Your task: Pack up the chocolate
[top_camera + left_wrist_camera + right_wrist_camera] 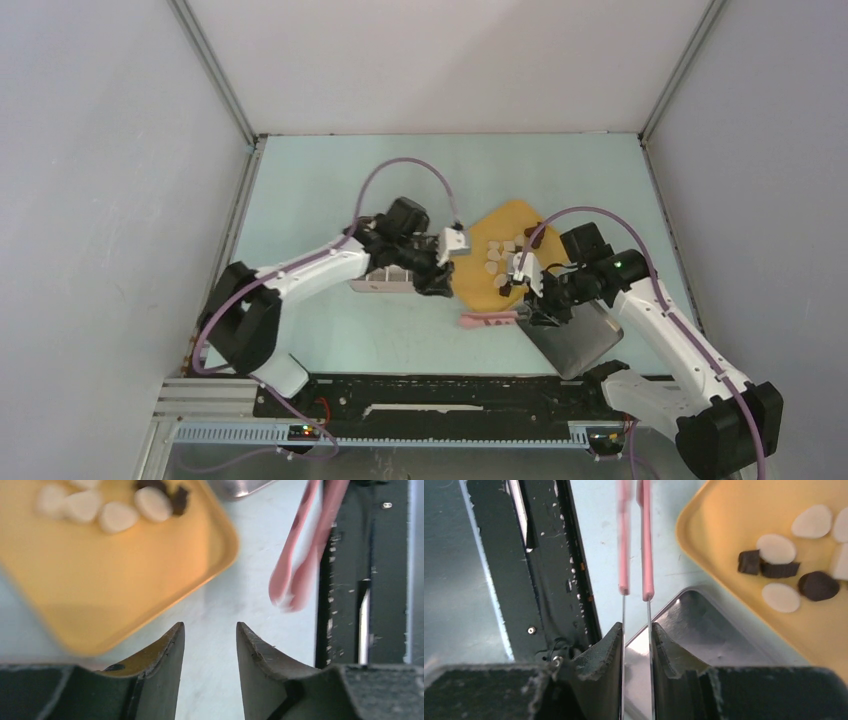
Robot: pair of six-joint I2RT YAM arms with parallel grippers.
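The chocolate (776,548), white and dark pieces mixed, lies bunched on the yellow tray (724,510), none of it packed yet. Some pieces touch: a dark block leans against a white round, and two dark ones sit end to end.

The tongs (647,540) are the tool for this. Their pink tips point out over the table (596,520) just off the tray's corner, not yet over any piece. The right fingers (609,647) are narrow and clamped on the tongs' two metal blades, one finger outside each blade. The step in hand looks like securing that grip.

To do it well:
- Squeeze only enough that the tongs cannot slip. The gap at the tips already looks narrower than a white round, so it probably has to be let out again before going down on one.
- Keep the blades centred between the fingers so both tips close evenly.
- Start with a piece that stands alone, such as the white round nearest the tray's edge. A touching pair would likely be dragged along together.
- Come straight down with a tip on either side, then close gently; the rounded pieces may squirt out.

The left fingers (167,652) stand moderately apart and empty over bare table beside the tray. They should stay out of the tongs' path.

A steel pan (714,635) sits right under the right fingers and a grey box (372,281) under the left arm. I cannot tell which is the destination.
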